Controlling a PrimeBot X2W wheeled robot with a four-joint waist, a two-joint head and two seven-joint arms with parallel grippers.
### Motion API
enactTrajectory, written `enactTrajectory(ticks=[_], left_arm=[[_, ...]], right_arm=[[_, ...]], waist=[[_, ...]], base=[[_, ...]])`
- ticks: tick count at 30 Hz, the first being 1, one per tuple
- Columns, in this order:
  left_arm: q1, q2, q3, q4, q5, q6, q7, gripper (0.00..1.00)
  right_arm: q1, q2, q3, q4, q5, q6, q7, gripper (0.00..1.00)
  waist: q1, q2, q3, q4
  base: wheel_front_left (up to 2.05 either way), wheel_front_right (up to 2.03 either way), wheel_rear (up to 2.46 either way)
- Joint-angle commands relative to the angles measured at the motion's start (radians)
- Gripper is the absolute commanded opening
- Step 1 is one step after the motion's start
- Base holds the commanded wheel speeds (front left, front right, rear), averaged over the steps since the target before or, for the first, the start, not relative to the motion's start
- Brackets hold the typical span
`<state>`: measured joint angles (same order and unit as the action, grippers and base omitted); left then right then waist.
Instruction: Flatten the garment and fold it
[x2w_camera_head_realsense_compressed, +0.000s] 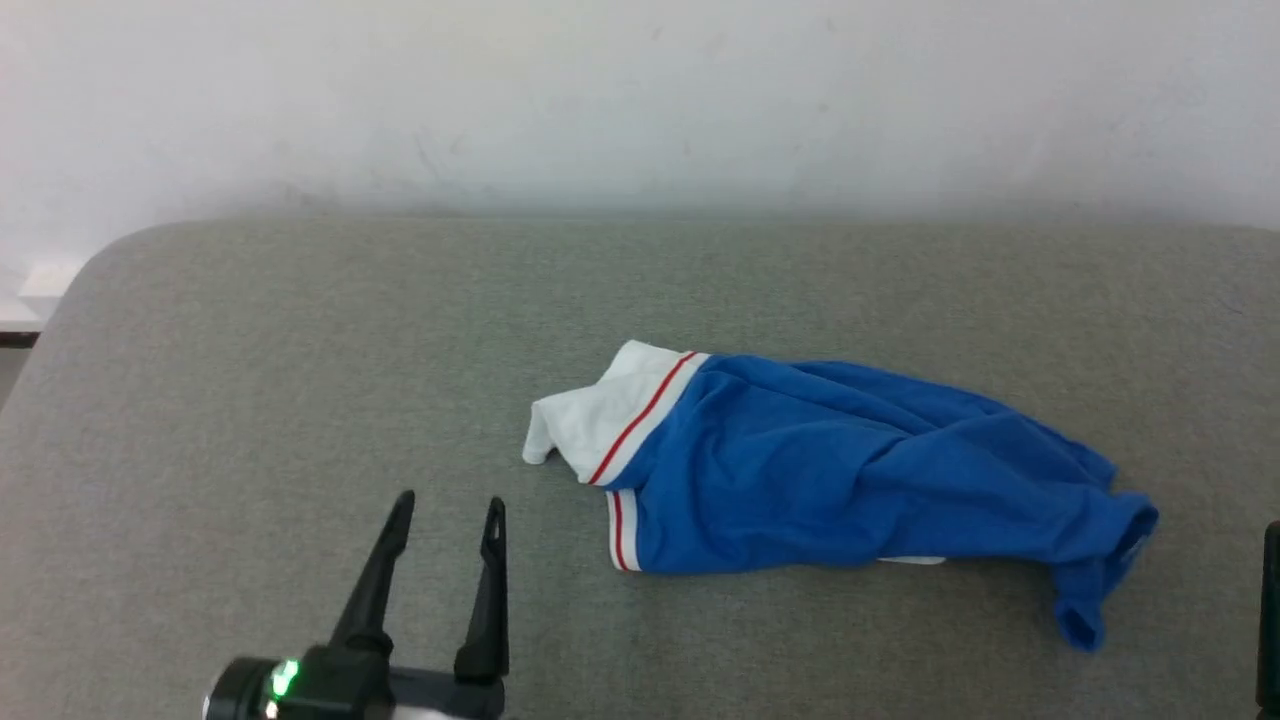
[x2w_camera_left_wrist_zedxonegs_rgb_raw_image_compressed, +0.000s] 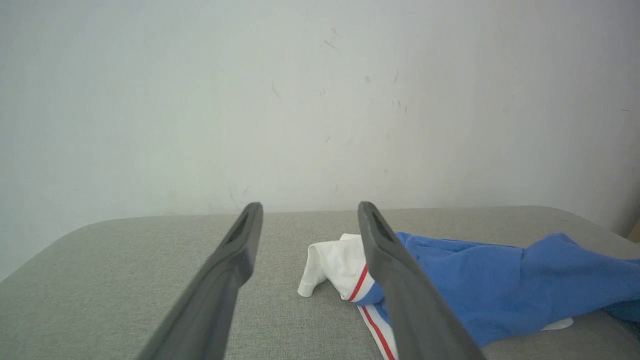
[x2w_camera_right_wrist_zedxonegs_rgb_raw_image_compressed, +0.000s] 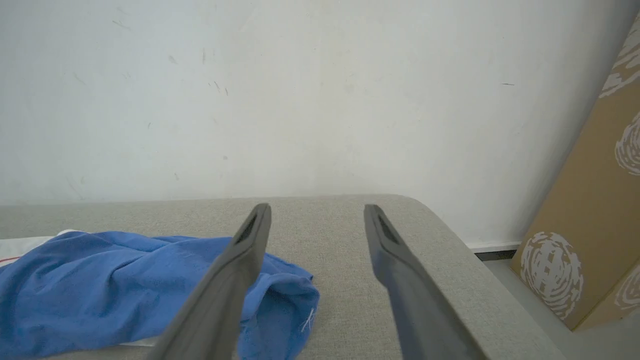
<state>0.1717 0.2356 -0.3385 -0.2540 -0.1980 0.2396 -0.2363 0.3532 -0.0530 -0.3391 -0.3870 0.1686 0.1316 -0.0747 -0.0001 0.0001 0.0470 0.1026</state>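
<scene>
The garment (x2w_camera_head_realsense_compressed: 820, 470) lies crumpled in a long bundle on the grey table (x2w_camera_head_realsense_compressed: 300, 330), right of centre: bright blue body, with a white sleeve and red-striped trim at its left end. My left gripper (x2w_camera_head_realsense_compressed: 450, 513) stands open near the front edge, left of the garment and apart from it; the left wrist view has the garment (x2w_camera_left_wrist_zedxonegs_rgb_raw_image_compressed: 480, 285) just beyond its right finger. My right gripper (x2w_camera_right_wrist_zedxonegs_rgb_raw_image_compressed: 317, 207) is open with nothing between its fingers, to the right of the garment's blue end (x2w_camera_right_wrist_zedxonegs_rgb_raw_image_compressed: 125, 280). A dark sliver of a right finger (x2w_camera_head_realsense_compressed: 1270, 610) shows at the head view's right edge.
A pale wall (x2w_camera_head_realsense_compressed: 640, 100) runs behind the table. The table's corners are rounded. A brown cardboard box (x2w_camera_right_wrist_zedxonegs_rgb_raw_image_compressed: 590, 210) with white swirl prints leans beyond the table's right end. Bare grey cloth covers the table's left half.
</scene>
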Motion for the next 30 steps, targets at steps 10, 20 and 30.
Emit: enactTrajectory(ticks=[10, 20, 30], left_arm=[[-0.487, 0.098, -0.001, 0.089, -0.058, -0.194, 0.359, 1.00], [-0.830, 0.166, -0.081, 0.368, -0.274, -0.359, 0.867, 1.00], [-0.843, 0.263, -0.131, 0.407, -0.358, -0.363, 1.133, 1.00]], right_arm=[[-0.082, 0.003, 0.038, 0.006, 0.003, -0.001, -0.007, 1.00], [-0.133, 0.003, 0.069, 0.045, 0.010, -0.001, -0.024, 1.00], [-0.169, 0.003, 0.086, 0.058, 0.017, -0.001, -0.035, 1.00]], waist=[[0.0001, -0.0001, 0.140, -0.075], [0.0001, -0.0001, 0.245, -0.161], [0.0001, -0.0001, 0.317, -0.198]], base=[[0.00, 0.00, 0.00], [0.00, 0.00, 0.00], [0.00, 0.00, 0.00]])
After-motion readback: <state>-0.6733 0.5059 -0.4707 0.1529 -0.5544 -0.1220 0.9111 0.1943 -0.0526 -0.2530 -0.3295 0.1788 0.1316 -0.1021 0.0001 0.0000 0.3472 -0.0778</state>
